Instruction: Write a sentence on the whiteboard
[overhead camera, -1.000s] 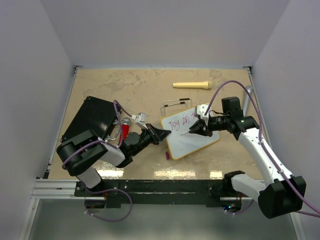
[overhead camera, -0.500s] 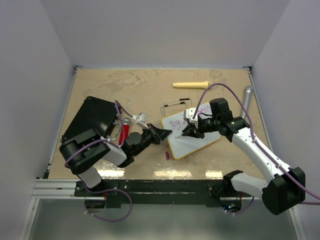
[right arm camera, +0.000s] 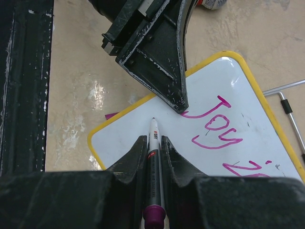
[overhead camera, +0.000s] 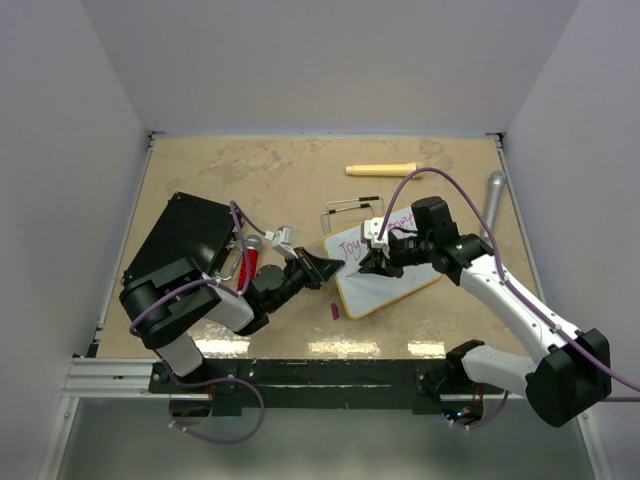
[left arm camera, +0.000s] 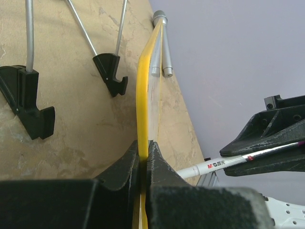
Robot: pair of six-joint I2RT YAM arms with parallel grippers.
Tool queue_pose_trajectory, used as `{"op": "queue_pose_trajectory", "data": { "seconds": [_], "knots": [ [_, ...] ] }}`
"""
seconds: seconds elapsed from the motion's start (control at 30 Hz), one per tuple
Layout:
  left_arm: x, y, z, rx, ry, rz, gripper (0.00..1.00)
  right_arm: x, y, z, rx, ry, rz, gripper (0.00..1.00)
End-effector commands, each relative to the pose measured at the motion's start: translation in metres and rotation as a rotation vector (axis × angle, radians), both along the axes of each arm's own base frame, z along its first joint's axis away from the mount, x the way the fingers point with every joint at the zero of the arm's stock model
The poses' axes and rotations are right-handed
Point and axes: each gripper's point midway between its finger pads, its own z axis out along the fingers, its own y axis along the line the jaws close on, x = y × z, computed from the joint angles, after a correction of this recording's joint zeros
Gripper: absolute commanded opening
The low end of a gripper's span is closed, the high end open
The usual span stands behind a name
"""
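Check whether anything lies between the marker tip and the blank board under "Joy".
Nothing visible does. The right claw aims its marker at bare whiteboard below the sentence. The left claw clamps the board's rim just beyond the tip, beside the writing area.

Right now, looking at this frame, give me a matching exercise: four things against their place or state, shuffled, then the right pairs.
1. left gripper
2. right gripper
3. black case
4. cream stick

A. shut on the marker
B. far side of the table
C. shut on the whiteboard rim
D. left part of the table

Pairs: 1-C, 2-A, 3-D, 4-B.
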Motion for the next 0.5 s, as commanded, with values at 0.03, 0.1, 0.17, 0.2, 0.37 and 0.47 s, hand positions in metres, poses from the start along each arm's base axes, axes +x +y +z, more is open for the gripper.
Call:
{"op": "queue_pose_trajectory", "data": {
  "seconds": [0.03,0.1,0.17,0.2,0.37,0.47],
  "knots": [
    [0.0076,-0.0018,0.0202,-0.04,-0.064,0.031,0.0,0.0001,-0.0003,-0.0016,-0.01,-0.019,0.005,0.0],
    [0.0078,-0.001,0.0196,-0.041,-0.063,0.033,0.0,-0.0006,-0.0013,-0.0015,-0.011,-0.021,0.006,0.0],
    [0.0075,-0.0011,0.0182,-0.041,-0.061,0.031,0.0,-0.001,-0.0017,-0.0016,-0.013,-0.023,0.006,0.0],
    [0.0075,-0.0016,0.0192,-0.045,-0.062,0.03,0.0,-0.001,-0.0017,-0.0016,-0.013,-0.023,0.006,0.0],
    [0.0071,-0.0011,0.019,-0.047,-0.062,0.03,0.0,-0.0013,-0.0016,-0.0027,-0.015,-0.021,0.006,0.0],
    [0.0068,-0.0014,0.0178,-0.046,-0.059,0.03,0.0,-0.0007,-0.0014,-0.0023,-0.014,-0.022,0.006,0.0]
  ]
}}
